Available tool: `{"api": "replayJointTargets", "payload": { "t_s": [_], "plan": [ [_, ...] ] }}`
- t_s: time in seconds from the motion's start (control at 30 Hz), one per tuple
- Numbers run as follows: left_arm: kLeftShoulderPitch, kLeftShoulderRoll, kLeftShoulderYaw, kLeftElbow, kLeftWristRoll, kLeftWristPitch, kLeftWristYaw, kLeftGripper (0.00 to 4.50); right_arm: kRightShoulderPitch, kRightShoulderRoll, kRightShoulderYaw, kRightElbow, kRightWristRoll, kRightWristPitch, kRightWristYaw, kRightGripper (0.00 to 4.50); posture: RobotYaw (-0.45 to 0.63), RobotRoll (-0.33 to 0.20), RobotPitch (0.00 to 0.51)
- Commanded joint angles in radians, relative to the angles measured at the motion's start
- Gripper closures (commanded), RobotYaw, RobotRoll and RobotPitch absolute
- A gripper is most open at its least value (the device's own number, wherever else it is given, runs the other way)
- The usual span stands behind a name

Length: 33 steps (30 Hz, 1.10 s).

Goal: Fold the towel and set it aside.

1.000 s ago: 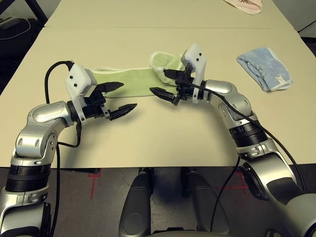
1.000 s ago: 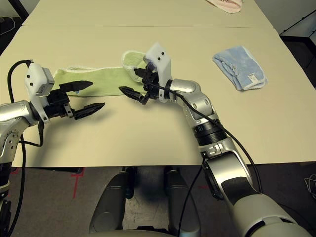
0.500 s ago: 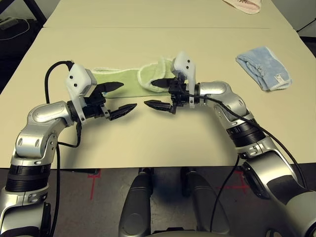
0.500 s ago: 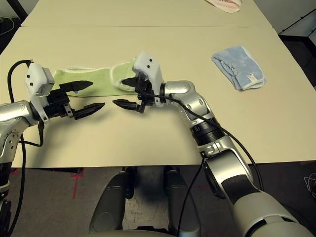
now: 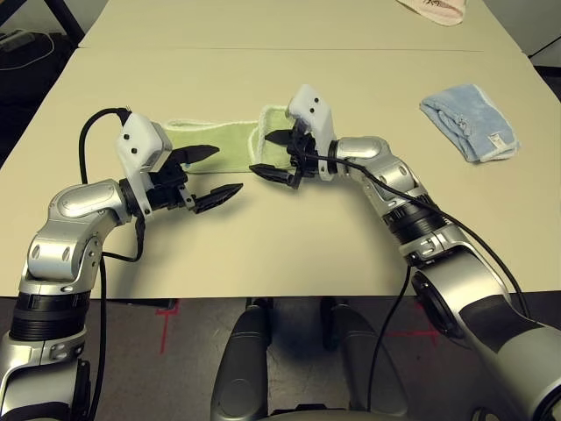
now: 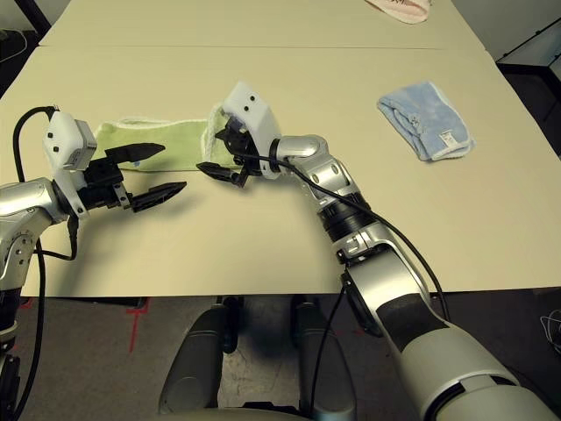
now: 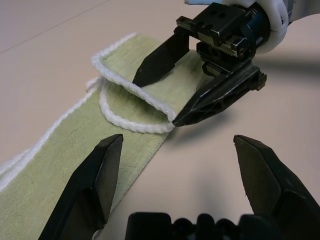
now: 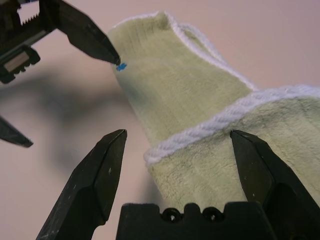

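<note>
A: How many towels are out?

B: Three. The light green towel [image 5: 230,146] is one, folded into a long narrow strip on the near half of the tan table [image 5: 289,246]. A light blue towel [image 5: 470,123] lies bunched well off to the robot's right, and a pink towel [image 5: 434,9] sits at the far edge.

A: Where does the green one lie against the grippers?

B: It runs crosswise between them. Its right end is doubled back over the strip, with the white stitched edging curling at the fold. The right gripper [image 5: 273,156] is at that folded end, one black finger above the flap and the other low by the table at the strip's near edge. The left gripper [image 5: 210,174] hovers at the strip's left end, its upper finger over the green cloth and its lower finger over bare table just in front.

A: Is either one gripping?

B: No. In the left wrist view the right gripper's fingers straddle the fold with a gap between them, spread wide and pinching nothing. The left gripper's fingers [image 7: 90,185] are splayed just as wide and hold nothing.

A: Two grippers, then?

B: Two, both empty.
</note>
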Motion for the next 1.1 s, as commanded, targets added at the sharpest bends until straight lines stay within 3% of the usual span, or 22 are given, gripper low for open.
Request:
{"api": "replayJointTargets", "payload": {
  "t_s": [0.03,0.3,0.53,0.9,1.1],
  "plan": [
    [0.009,0.010,-0.008,-0.003,0.001,0.004,-0.006,0.00,-0.009,-0.014,-0.037,-0.006,0.032,0.025,0.023,0.02,0.06,0.000,0.216],
    [-0.008,0.010,-0.013,0.012,0.004,0.002,-0.012,0.00,-0.008,-0.093,-0.141,-0.050,0.117,-0.008,0.081,0.02,0.04,0.000,0.207],
    [-0.016,-0.001,-0.004,0.036,-0.005,0.009,-0.003,0.00,0.031,-0.199,-0.218,0.010,0.115,-0.190,0.101,0.02,0.03,0.000,0.208],
    [-0.013,0.004,0.011,0.102,0.020,-0.020,0.021,0.00,0.135,-0.269,-0.207,0.024,0.124,-0.358,0.244,0.02,0.03,0.000,0.204],
    [-0.015,-0.003,0.041,0.119,0.058,-0.007,0.131,0.00,0.175,-0.273,-0.198,0.045,0.120,-0.445,0.331,0.02,0.06,0.000,0.204]
  ]
}}
